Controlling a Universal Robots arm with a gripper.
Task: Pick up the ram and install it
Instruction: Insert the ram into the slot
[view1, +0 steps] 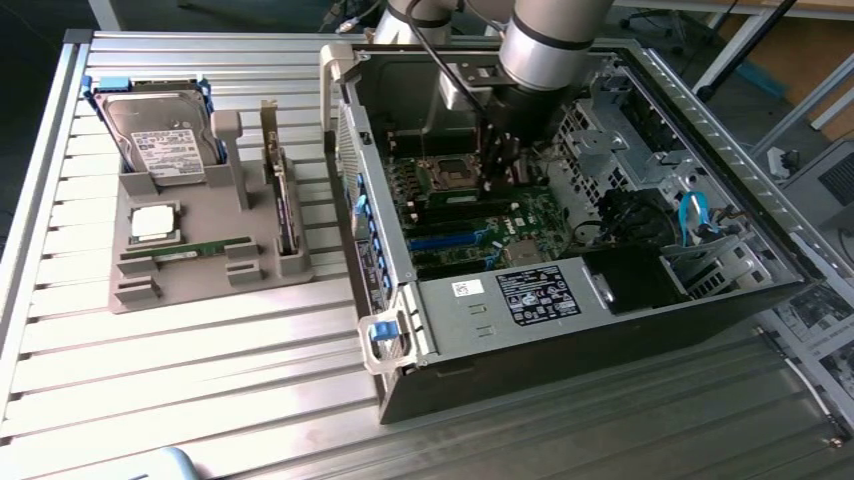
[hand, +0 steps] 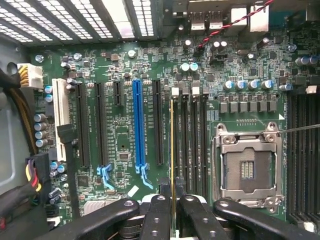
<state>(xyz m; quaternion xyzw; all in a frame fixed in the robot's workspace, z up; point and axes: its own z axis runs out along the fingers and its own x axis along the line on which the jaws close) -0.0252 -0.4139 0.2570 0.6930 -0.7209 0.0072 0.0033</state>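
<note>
Inside the open computer case (view1: 441, 335), the gripper (hand: 173, 197) has its jaws clamped on the ram (hand: 172, 145). It grips the flat faces so the stick stands on edge, in line with the outermost of the memory slots (hand: 192, 140) beside the empty processor socket (hand: 246, 167). Whether it is seated cannot be told. Outside the case, the grey tray (view1: 200, 290) holds a hard drive (view1: 160, 140), a processor chip (view1: 154, 222), a second green stick (view1: 187, 248) and an upright expansion card (view1: 283, 200).

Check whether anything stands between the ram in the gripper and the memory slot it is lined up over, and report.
Nothing visible does. The gripper holds the ram edge-on, along the empty memory slot nearest the expansion slots. The red-and-black wire lies beyond the slot's end, clear of it.
</note>
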